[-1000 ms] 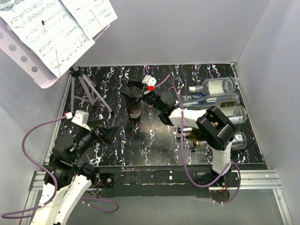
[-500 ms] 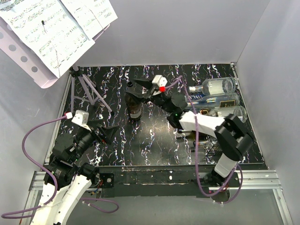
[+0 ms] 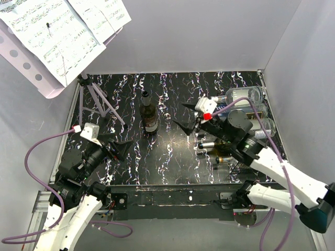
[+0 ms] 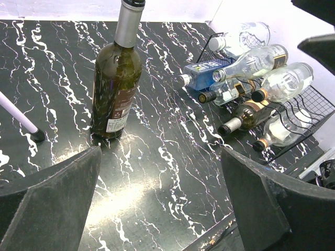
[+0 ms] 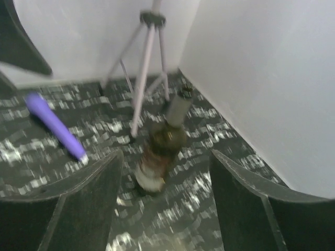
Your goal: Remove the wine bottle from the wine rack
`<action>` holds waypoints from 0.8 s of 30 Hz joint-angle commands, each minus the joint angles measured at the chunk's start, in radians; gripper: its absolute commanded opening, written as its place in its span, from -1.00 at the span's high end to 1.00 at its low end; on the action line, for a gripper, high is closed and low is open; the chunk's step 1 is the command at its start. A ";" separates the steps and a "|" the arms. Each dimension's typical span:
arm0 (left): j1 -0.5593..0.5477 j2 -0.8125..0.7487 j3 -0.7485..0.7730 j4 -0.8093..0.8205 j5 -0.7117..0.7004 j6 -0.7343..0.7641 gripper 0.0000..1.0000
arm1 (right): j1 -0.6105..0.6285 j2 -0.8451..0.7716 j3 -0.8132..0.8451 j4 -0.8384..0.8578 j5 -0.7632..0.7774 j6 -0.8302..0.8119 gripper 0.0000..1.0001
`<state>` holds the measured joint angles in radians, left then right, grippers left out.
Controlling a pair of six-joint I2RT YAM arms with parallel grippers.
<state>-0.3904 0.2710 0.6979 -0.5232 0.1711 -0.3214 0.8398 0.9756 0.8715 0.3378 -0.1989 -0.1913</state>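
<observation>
Wine bottle [image 3: 150, 116] stands upright on the table [image 3: 167, 151], well apart from the wine rack [image 4: 309, 110], so the job looks done bar the retreat. Rt tool [image 3: 184, 116] is spread, empty, between bottle & rack. Left tool [image 3: 121, 149] is spread too. Rt wrist view is blurred, so clearance is prob. fine. Back off high, fingers wide, clear of the other bottles [image 4: 251, 63] in the rack.

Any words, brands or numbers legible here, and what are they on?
"BLU": on the blue bottle, the rest hidden behind another bottle.
Too small to read: the label on the wine bottle.
Too small to read: the print on the sheet music.
</observation>
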 commanded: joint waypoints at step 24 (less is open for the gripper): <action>-0.002 0.002 -0.005 0.002 -0.002 0.004 -0.96 | -0.275 0.345 0.538 -1.582 0.229 -0.818 -0.34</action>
<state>-0.3904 0.2714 0.6960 -0.5236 0.1722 -0.3222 0.5827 1.2938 1.3937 -1.1900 -0.0242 -0.9054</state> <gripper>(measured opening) 0.981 0.679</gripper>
